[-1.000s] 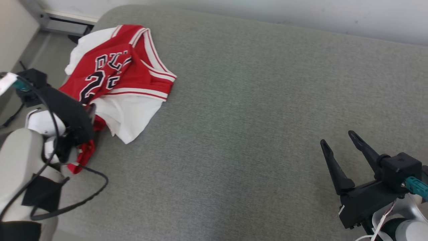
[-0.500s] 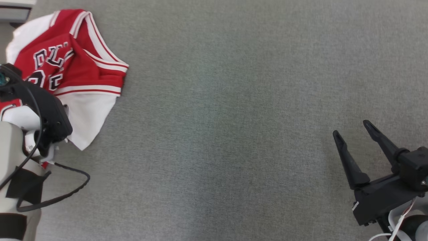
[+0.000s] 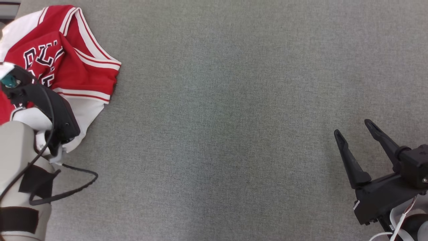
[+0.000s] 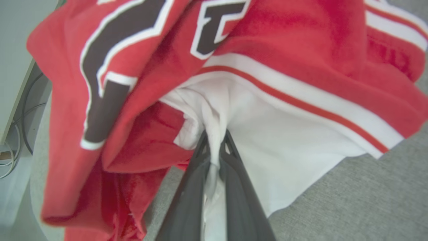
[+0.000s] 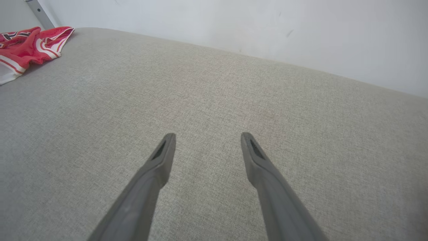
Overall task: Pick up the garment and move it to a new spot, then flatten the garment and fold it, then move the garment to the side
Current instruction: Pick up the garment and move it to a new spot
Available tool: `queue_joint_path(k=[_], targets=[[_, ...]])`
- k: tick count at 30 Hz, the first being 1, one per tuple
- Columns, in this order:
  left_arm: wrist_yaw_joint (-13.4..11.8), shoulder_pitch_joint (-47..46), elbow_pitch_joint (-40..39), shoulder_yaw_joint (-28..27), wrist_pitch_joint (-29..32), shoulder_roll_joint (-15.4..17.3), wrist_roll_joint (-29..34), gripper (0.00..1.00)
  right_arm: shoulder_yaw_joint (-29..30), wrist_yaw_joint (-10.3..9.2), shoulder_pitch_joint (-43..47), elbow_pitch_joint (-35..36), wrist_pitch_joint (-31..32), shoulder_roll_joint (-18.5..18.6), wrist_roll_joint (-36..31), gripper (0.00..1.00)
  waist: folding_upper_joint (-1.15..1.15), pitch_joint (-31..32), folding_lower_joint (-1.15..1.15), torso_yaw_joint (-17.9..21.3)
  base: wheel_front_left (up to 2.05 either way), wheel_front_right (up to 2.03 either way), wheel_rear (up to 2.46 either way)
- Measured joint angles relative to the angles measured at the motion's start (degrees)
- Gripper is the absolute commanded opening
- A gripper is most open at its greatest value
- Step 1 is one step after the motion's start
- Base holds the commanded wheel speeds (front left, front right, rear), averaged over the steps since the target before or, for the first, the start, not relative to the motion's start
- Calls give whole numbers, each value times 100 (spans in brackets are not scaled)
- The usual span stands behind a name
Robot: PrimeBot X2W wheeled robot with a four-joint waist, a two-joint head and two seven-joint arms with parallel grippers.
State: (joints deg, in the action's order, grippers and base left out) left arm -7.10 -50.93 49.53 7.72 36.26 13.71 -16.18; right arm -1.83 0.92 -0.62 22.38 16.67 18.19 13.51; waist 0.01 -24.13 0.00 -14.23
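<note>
The left end effector is clamped on a bunched fold of white cloth belonging to the garment, a red and white jersey with dark, white-edged lettering. In the left wrist view the white fold is squeezed between the two dark fingers and runs down between them. Red cloth drapes above and to the left of the fingertips, and a white panel with a red stripe spreads to their right. Below that panel lies the grey fabric-covered worktop.

In the head view the garment sits crumpled ahead of the left wrist, whose dark housing covers its near edge. A black cable loops just behind the wrist.

The right end effector is spread wide with nothing between its fingers, hovering over bare worktop. The garment is well apart from it, far ahead and to its left.
</note>
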Motion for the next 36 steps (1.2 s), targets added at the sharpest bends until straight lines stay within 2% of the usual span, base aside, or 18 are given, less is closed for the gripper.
queue_joint_path(k=[11,24,31,36], targets=[[-1,-12,454,-14,-260,-234,263,0,-112,2,-216,-474,-80,-185,178,100,0,448,0,-51,0,0,0],[12,-420,678,315,-616,-492,534,0,-263,-32,-339,-1183,-456,-623,363,100,-1,1396,-2,-41,0,0,0],[219,-659,742,302,-1013,-980,398,0,-287,-86,-338,-1537,-676,-799,408,100,-1,1965,-2,66,0,0,0],[425,-566,759,405,-1216,-1015,382,0,-402,-91,-326,-1657,-776,-932,410,100,-2,2346,-2,235,0,0,0]])
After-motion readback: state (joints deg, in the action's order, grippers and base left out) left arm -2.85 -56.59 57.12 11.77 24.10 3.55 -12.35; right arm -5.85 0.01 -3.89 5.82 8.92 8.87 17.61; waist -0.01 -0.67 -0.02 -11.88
